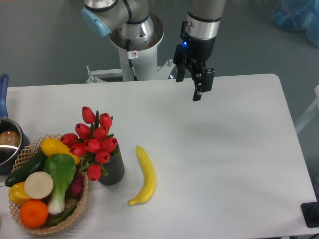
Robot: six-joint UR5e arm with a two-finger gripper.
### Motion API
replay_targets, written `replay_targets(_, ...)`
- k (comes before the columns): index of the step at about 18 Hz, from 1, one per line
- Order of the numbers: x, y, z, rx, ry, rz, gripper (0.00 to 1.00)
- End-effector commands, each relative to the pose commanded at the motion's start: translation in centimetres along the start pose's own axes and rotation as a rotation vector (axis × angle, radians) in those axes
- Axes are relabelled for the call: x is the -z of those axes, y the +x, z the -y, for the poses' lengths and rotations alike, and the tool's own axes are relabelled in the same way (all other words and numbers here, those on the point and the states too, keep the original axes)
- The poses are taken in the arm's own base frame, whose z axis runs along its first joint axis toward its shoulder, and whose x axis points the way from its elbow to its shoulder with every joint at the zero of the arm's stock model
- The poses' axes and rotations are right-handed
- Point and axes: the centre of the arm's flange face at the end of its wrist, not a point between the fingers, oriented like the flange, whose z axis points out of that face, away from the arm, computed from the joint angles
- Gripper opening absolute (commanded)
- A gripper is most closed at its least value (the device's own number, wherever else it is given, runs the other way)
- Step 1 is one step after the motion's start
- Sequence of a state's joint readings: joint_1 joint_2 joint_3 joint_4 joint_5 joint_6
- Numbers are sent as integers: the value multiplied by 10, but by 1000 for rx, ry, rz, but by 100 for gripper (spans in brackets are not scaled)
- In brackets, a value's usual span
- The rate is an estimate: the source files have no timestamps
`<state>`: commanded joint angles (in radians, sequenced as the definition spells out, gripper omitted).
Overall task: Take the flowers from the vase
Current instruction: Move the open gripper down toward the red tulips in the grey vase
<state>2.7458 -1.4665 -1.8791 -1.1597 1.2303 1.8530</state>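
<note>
Red flowers (93,142): bunch of tulip buds with green leaves, standing in the vase near the left part of the desk's front edge; long axis roughly upright, tilted toward the far-left, buds pointing up and fanning wider than the vase mouth; lowest bud drooping over the vase's left rim.
Vase (114,169): short dark cylinder, upright, just right of the basket and touching or almost touching it; cannot tell which.
Tool (191,81): hanging above the far edge of the desk, right of the arm's base, well apart from the flowers; two dark fingers pointing down, a moderate gap between them, nothing held.
Arm (202,20): grey wrist segment coming down from the top of the view, small blue light on its side.
Desk (224,164): white, rounded far-right corner.
Banana (145,177): yellow, lying flat just right of the vase, apart from it; long axis running from far to near, curved, lower tip bending toward the front-left.
Basket (26,152): woven, at the front-left corner, filled with produce: orange, white round slice, green leafy vegetable, yellow pepper, cucumber, dark red-purple piece.
Pot (7,144): metal, blue handle, at the left edge, partly cut off by the frame.
</note>
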Motion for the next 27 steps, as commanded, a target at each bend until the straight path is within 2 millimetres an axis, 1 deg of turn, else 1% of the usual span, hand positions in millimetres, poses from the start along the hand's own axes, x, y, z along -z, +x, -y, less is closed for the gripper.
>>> replay_targets(2,-1,-1,-1,-5,-1,0,100)
replay_targets(5,-11,-8,-5,-8,-7,21,100)
replay_targets(9,-21,-5,-5,-13,-6,26,100)
replay_targets(11,-24,-6,-6,46,-4,24,100)
replay_targets(12,-25,-7,-3,62,3,27,100)
replay_targets(13,-32,-9,1,77,44,26,100)
replay_targets(15,-37,-11,4,133,101,26,100)
replay_targets(18,-39,-14,7,317,166,25,100)
replay_targets(20,-41,-17,10,341,216,31,100)
replay_targets(21,-44,-17,11,348,233,28,100)
replay_targets(22,-50,-14,10,371,251,15,100)
replay_targets(25,-54,-15,15,366,297,19,100)
replay_targets(27,-62,-17,20,379,374,10,100)
